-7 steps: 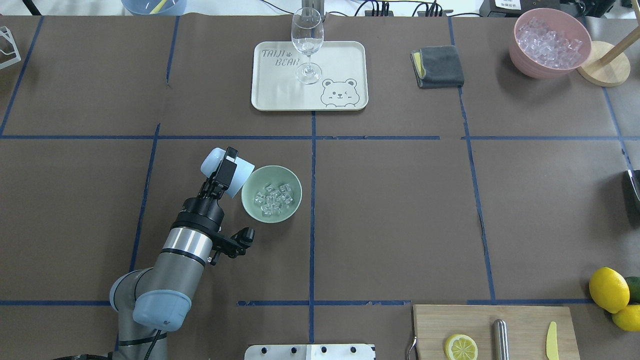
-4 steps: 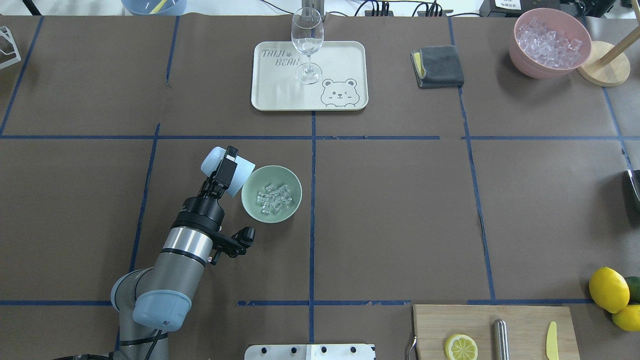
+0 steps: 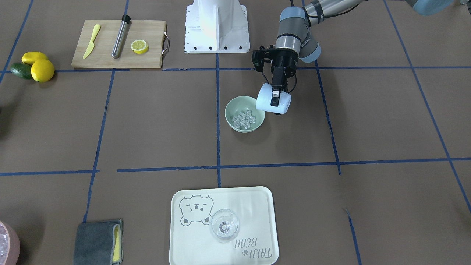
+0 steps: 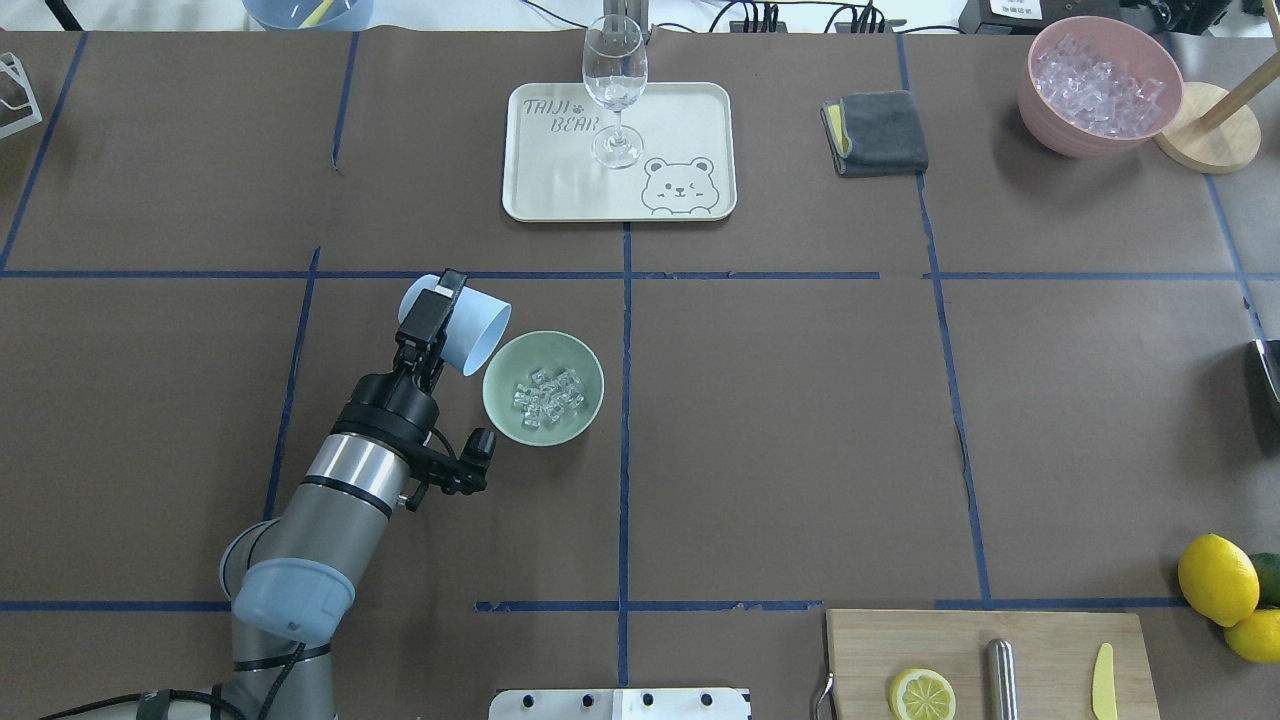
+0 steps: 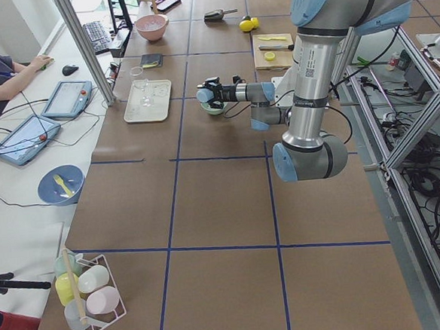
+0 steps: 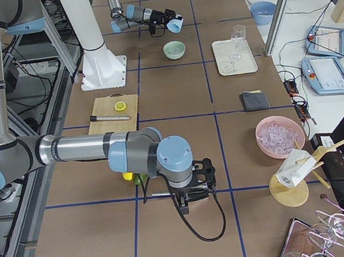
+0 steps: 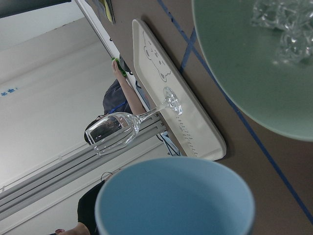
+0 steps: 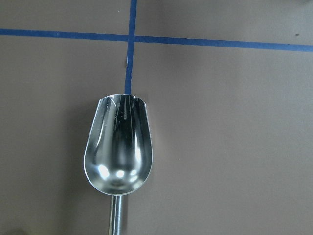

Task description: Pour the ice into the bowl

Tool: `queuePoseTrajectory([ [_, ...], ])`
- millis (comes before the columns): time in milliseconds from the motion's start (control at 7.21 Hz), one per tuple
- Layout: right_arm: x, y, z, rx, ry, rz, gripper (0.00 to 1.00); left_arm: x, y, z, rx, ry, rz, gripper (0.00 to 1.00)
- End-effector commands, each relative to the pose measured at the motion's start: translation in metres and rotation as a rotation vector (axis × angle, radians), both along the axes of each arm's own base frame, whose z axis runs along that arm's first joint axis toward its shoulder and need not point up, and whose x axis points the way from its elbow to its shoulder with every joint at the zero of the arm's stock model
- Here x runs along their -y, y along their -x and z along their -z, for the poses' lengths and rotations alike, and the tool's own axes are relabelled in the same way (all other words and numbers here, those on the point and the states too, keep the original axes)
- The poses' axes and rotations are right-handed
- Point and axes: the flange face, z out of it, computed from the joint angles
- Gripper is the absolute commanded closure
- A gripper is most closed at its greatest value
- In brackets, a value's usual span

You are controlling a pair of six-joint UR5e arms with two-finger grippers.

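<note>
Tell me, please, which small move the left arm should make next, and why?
Probably roll the left gripper back so the light blue round cup stands upright. It hangs tilted beside the pale mint-green round bowl, looks empty inside, and the small clear ice cubes already lie in the bowl.

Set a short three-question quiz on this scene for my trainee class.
1. True or false: the ice lies in the bowl.
2. The cup is: A held tilted by the left gripper, B standing upright on the table.
3. Fill in: the glass stands on the ____.
Key: 1 true; 2 A; 3 tray.
</note>
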Motion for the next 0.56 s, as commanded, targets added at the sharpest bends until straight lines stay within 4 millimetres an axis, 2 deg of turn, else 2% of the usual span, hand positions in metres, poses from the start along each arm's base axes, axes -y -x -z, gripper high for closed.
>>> queuePoseTrajectory([
  [0, 0.003, -0.001, 0.002, -0.008, -0.007, 0.001, 0.00, 0.054, 0.032, -0.015, -0.306, 0.134, -0.185, 1.00],
  [139, -0.002, -0.003, -0.003, -0.007, 0.022, -0.021, 0.00, 0.074, 0.056, -0.041, -0.455, 0.256, -0.226, 1.00],
  [278, -0.002, -0.003, -0.005, -0.007, 0.029, -0.026, 0.00, 0.096, 0.084, -0.058, -0.612, 0.369, -0.246, 1.00],
  [416, -0.001, -0.004, -0.003, -0.006, 0.025, -0.026, 0.00, 0.096, 0.113, -0.091, -0.765, 0.520, -0.277, 1.00],
])
